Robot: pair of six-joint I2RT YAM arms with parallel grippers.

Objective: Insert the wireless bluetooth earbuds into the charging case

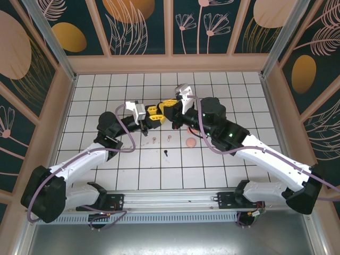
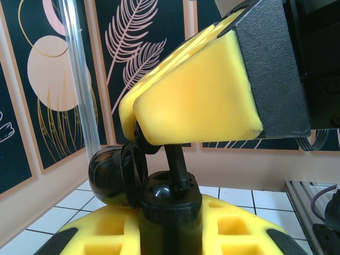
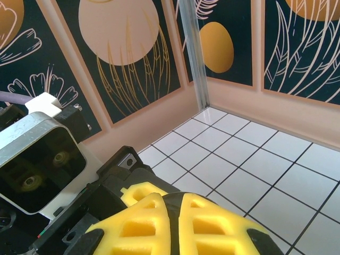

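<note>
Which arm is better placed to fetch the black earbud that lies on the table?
Right, probably. The left claw is shut on the black case. The right claw pinches only an earbud stem at the case; after release it could reach the loose black earbud.

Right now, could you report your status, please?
Left gripper shut on black case. Right gripper shut on black earbud, stem in case. Spare earbuds on table.

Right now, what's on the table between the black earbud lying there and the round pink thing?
Nothing. In the top view, the white tiles between the black earbud and the round coral-pink thing are bare.
</note>
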